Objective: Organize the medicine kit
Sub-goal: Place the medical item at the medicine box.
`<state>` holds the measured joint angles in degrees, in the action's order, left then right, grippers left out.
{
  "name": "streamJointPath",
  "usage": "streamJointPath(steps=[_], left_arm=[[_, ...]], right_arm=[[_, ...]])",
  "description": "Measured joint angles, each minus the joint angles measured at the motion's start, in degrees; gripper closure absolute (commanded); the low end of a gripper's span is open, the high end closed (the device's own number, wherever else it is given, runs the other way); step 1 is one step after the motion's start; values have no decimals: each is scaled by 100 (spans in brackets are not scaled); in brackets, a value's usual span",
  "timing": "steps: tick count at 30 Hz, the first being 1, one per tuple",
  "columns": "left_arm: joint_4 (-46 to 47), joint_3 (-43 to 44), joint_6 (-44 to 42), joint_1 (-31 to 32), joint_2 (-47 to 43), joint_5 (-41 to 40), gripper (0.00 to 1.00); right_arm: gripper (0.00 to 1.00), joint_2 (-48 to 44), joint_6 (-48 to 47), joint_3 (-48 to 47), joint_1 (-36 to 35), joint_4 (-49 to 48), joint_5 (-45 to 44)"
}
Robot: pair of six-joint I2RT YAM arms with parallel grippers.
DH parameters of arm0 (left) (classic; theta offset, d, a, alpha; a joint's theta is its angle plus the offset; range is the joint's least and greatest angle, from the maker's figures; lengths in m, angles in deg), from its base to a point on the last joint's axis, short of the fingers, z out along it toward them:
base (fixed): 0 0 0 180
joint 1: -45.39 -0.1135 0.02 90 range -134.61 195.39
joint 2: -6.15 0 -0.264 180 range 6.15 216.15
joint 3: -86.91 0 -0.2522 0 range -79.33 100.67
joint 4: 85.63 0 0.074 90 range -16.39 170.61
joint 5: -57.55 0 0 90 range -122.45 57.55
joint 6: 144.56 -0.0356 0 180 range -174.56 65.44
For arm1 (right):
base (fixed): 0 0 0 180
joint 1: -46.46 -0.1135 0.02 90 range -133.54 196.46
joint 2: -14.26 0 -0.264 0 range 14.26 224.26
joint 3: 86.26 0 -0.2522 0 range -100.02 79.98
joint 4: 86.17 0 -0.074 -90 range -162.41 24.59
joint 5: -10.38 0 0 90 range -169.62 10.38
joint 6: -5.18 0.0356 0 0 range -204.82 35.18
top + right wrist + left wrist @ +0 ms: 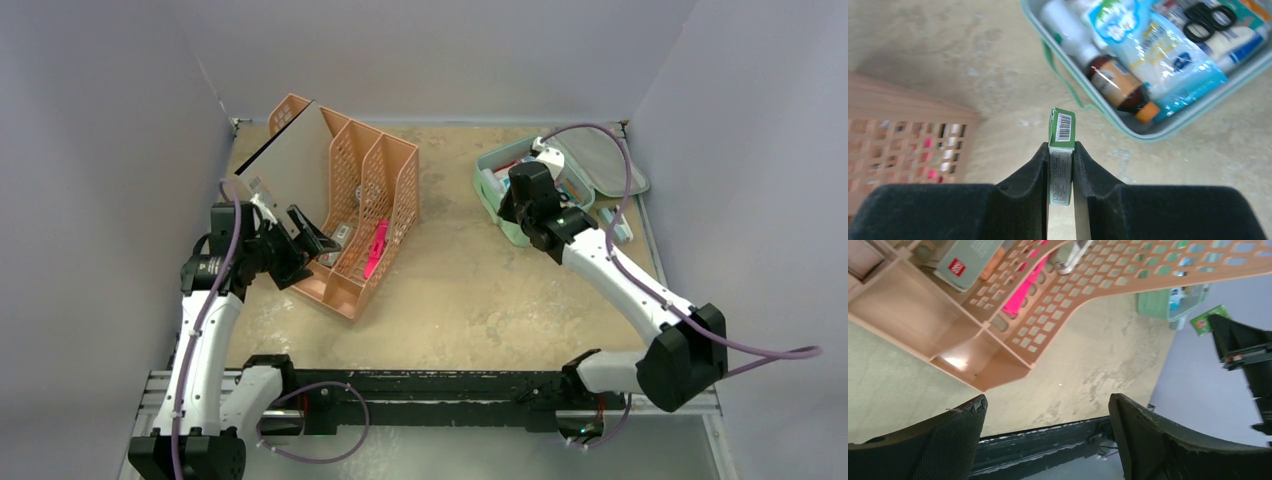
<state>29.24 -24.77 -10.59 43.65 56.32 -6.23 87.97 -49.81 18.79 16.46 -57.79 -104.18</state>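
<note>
**Hazards and Legible Markings: Green Box Held Short of the Kit**

**Position.** The medicine kit (492,192) lies open at the far right of the bench (480,290), with its lid (608,165) folded back. The right pincer (1061,150) is clamped on a slim green box (1062,127), held on edge above bare bench just short of the kit's near rim. The left pincer (1048,407) stands wide apart and empty beside the orange rack (1063,305).

**Hazards.**
1. The pads grip most of the box, but its barcode end sticks out. A jolt may pivot it or let it slip onto the bench.
2. The kit wall looks rigid. A low approach may catch the rim and shove the case.
3. The kit is crowded with a brown bottle (1120,90), a sachet pack (1158,60) and scissors (1208,20). A box released on top may ride high and obstruct the lid.

**Markings.** The green box shows a barcode; its side print is too small to read. The sachet pack carries a barcode, but its wording is blurred. A grey-green packet (965,257) in the rack bears a red square logo, unreadable.
</note>
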Motion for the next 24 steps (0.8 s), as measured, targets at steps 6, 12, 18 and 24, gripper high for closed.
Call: streamJointPath(steps=[6, 12, 18, 24], left_arm=[[-33, -463, -535, 2, -52, -326, 10], [-39, -575, -802, 103, -356, -658, 10], [-24, -575, -922, 273, -516, -894, 10], [-11, -575, -933, 330, -570, -1012, 10]], right_arm=[[80, 603, 98, -372, 603, 627, 2], [80, 1051, 286, -837, 1121, 988, 4], [80, 1576, 627, -1408, 1635, 1252, 72], [80, 1980, 1182, -1478, 1961, 1628, 208]])
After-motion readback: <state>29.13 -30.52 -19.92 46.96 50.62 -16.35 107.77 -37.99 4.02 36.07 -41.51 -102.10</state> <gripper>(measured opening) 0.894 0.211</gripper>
